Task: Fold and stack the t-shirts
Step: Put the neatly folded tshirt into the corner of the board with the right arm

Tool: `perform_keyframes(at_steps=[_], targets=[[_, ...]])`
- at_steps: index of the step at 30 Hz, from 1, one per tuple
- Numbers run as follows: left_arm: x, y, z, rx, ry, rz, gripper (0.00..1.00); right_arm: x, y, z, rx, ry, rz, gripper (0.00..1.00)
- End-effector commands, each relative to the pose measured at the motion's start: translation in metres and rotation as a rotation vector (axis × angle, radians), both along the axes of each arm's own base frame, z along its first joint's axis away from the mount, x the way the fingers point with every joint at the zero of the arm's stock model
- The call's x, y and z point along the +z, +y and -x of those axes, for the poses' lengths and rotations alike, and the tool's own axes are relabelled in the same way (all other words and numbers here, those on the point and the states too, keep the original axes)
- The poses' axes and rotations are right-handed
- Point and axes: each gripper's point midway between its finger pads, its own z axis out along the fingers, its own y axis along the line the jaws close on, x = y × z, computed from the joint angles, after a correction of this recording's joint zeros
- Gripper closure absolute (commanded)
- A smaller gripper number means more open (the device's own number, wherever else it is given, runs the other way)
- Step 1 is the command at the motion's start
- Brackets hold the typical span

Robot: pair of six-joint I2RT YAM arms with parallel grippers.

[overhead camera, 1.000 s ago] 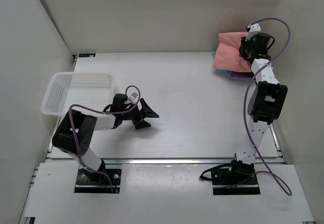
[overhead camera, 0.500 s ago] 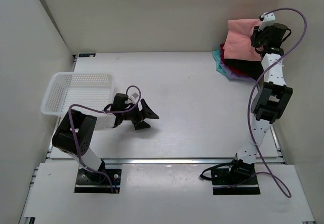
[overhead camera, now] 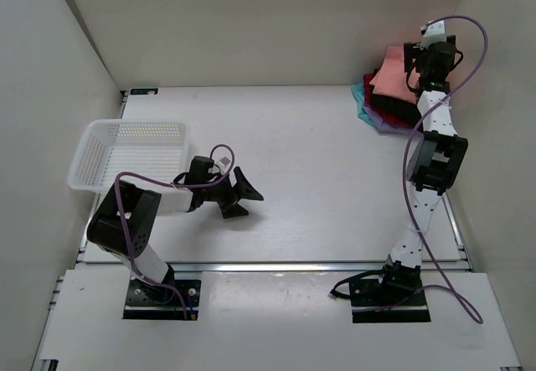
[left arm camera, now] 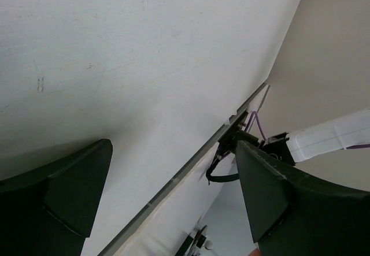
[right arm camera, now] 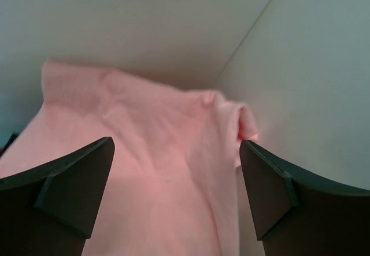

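The table (overhead camera: 318,153) is boxed in by pale walls on three sides. Its widest open stretch runs across the centre of the top view, from the middle to the right edge.

The t-shirts are crowded into the upper right corner of that view, where the back wall (overhead camera: 268,28) meets the right wall (overhead camera: 502,153). The salmon-pink shirt (overhead camera: 392,76) lies on top, pushed up against the back wall. The folded shirts (overhead camera: 394,111) under it show as red, teal, purple and black edges on its left and lower sides.

The right arm reaches straight up the right side of the frame, close along the right wall. The right claw (overhead camera: 416,59) is over the pink cloth, and a purple cable (overhead camera: 473,44) loops beside it. In the right wrist view this claw (right arm camera: 176,143) stands apart. The salmon-pink shirt (right arm camera: 144,175) fills the space beyond and between the fingers, which do not pinch it, and the wall corner rises just behind.

At centre left, the left claw (overhead camera: 248,199) rests low over bare table with its fingers spread wide and nothing between them. The left wrist view shows the same gap (left arm camera: 173,146), with table surface, its far edge and a black cable beyond in it.

The white mesh basket (overhead camera: 134,124) sits just left of that arm, near the left wall and well apart from the shirts.
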Motion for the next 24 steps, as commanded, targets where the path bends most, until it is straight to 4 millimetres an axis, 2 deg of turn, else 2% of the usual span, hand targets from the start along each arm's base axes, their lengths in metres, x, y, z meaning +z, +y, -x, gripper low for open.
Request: perform_keyframes(at_steps=[1, 2, 4, 5, 6, 7, 8, 9, 10, 11, 12, 13, 14, 15, 16, 18, 19, 20, 21, 22, 23, 24], targets=[[0.014, -0.002, -0.011, 0.01, -0.039, 0.023, 0.02, 0.143, 0.0, 0.02, -0.172, -0.322, 0.136, 0.12], [0.019, -0.004, -0.011, 0.001, -0.054, 0.027, 0.01, 0.151, 0.001, 0.023, -0.186, -0.334, 0.146, 0.1], [0.044, -0.007, -0.024, -0.027, -0.142, 0.044, 0.01, 0.196, 0.009, 0.048, -0.219, -0.379, 0.158, 0.08], [0.047, -0.004, -0.023, -0.051, -0.18, -0.012, 0.02, 0.193, 0.016, 0.052, -0.211, -0.355, 0.156, 0.07], [0.056, -0.002, -0.029, -0.054, -0.194, -0.062, 0.01, 0.196, 0.022, 0.067, -0.199, -0.322, 0.147, 0.03], [0.075, -0.003, -0.04, -0.076, -0.29, -0.088, 0.01, 0.231, 0.037, 0.093, -0.182, -0.365, 0.148, 0.0], [0.077, 0.003, -0.04, -0.074, -0.293, -0.126, 0.01, 0.232, 0.048, 0.114, -0.164, -0.346, 0.135, 0.01], [0.084, 0.005, -0.043, -0.07, -0.313, -0.131, 0.01, 0.2, 0.057, 0.12, -0.147, -0.279, 0.107, 0.01], [0.093, 0.011, -0.044, -0.042, -0.3, -0.099, 0.01, 0.186, 0.074, 0.142, -0.116, -0.238, 0.093, 0.01], [0.101, 0.017, -0.051, 0.01, -0.286, -0.054, 0.01, 0.207, 0.094, 0.168, -0.077, -0.286, 0.05, 0.01], [0.109, 0.021, -0.052, 0.048, -0.26, 0.022, 0.02, 0.159, 0.117, 0.172, -0.016, -0.18, 0.01, 0.01], [0.111, 0.022, -0.047, 0.037, -0.236, 0.077, 0.01, 0.131, 0.127, 0.195, -0.015, -0.11, 0.002, 0.01], [0.123, 0.023, -0.054, 0.053, -0.272, 0.121, 0.01, 0.131, 0.153, 0.219, 0.028, -0.095, -0.019, 0.01], [0.131, 0.022, -0.056, 0.045, -0.298, 0.149, 0.01, 0.11, 0.173, 0.239, 0.042, -0.052, -0.05, 0.01], [0.143, 0.021, -0.063, 0.038, -0.335, 0.15, 0.01, 0.063, 0.184, 0.255, 0.073, 0.089, -0.062, 0.01], [0.147, 0.024, -0.069, 0.019, -0.34, 0.081, 0.02, 0.025, 0.219, 0.289, 0.139, 0.224, -0.136, 0.01], [0.155, 0.023, -0.072, 0.009, -0.358, 0.066, 0.01, 0.001, 0.225, 0.311, 0.151, 0.307, -0.152, 0.01], [0.162, 0.025, -0.079, 0.015, -0.393, 0.048, 0.01, -0.002, 0.232, 0.328, 0.156, 0.318, -0.163, 0.0], [0.164, 0.032, -0.083, 0.036, -0.397, 0.03, 0.01, -0.021, 0.241, 0.34, 0.173, 0.355, -0.184, 0.01], [0.166, 0.038, -0.084, 0.054, -0.404, 0.032, 0.01, -0.03, 0.243, 0.35, 0.197, 0.361, -0.221, 0.01], [0.159, 0.043, -0.083, 0.067, -0.387, 0.031, 0.01, -0.034, 0.25, 0.358, 0.251, 0.363, -0.257, 0.0], [0.163, 0.047, -0.087, 0.094, -0.398, 0.044, 0.01, -0.037, 0.246, 0.36, 0.241, 0.36, -0.292, 0.01]])
